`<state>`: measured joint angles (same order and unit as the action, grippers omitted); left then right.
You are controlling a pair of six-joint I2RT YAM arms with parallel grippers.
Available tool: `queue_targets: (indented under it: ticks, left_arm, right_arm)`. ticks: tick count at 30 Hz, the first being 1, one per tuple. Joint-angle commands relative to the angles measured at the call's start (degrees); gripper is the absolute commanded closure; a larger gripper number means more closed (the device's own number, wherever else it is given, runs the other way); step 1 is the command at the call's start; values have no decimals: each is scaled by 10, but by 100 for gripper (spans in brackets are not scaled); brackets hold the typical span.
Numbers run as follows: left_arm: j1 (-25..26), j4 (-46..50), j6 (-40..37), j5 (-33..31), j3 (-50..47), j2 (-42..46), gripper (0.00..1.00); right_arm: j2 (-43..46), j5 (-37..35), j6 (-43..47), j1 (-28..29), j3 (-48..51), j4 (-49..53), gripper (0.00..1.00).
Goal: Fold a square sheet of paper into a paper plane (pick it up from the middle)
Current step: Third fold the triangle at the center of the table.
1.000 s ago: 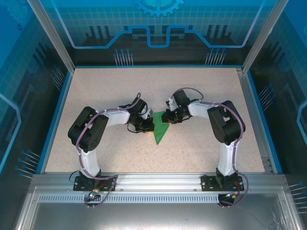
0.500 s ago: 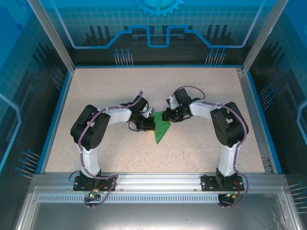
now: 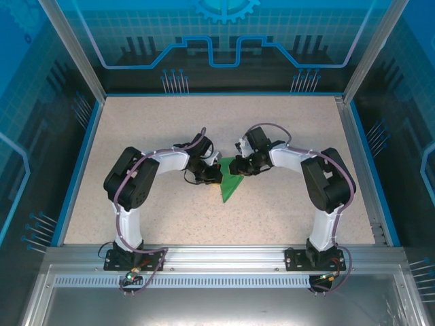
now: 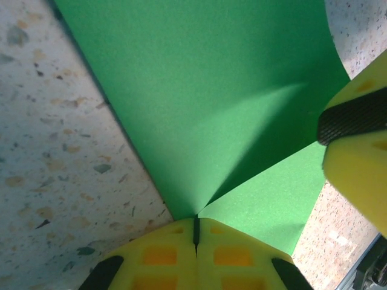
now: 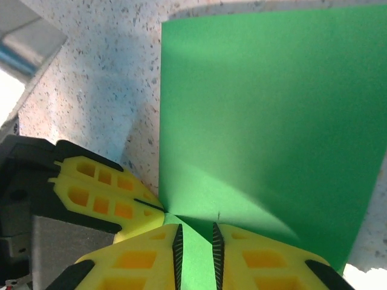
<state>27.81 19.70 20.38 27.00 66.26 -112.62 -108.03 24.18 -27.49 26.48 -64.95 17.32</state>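
Left gripper pinches the green paper (image 3: pixel 230 186), mid-table (image 3: pixel 292 217).
Paper is creased to a triangle, point toward the near edge, wide end between the two arms. Left gripper (image 4: pixel 195 226): jaws pressed together on the paper, right where two creases meet. Right gripper (image 5: pixel 196 234): jaws a narrow slit apart, a fold of paper visible in the slit. The grippers sit just beside each other at the wide end. Paper buckles upward close to the grip.
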Motion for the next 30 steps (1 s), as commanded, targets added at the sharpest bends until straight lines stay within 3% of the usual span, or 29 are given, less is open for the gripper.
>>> queue_targets:
  ticks: [1, 30]
  left_arm:
    - [9, 40, -19, -36, -5, -34, 100]
    - [14, 51, -24, -33, 12, -51, 100]
  right_arm:
    - [11, -11, 14, 7, 13, 22, 78]
    - [6, -70, 22, 17, 52, 42, 80]
